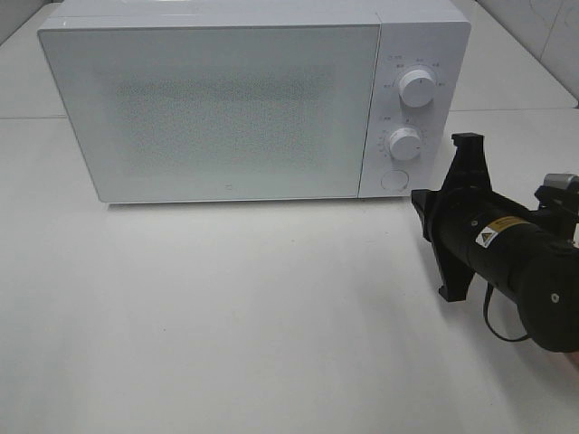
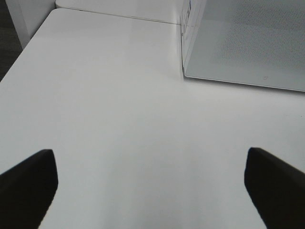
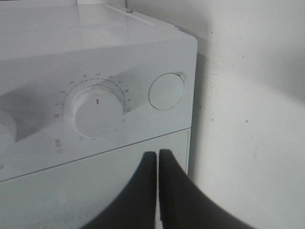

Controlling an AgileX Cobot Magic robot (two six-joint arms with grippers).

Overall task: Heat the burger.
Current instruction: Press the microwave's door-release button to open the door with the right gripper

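White and boxy, the microwave oven (image 1: 208, 99) is shut. The burger is not seen; it may be inside. The right gripper (image 3: 157, 160) is pinched shut on nothing near the round white button (image 3: 166, 90). The left gripper (image 2: 150, 157) is spread wide. Whether any heating is done cannot be told.

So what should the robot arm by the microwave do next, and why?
Probably nudge the right end effector forward onto the round button. It is shut and pointing at the microwave controls, the door looks closed, and no burger is in view.
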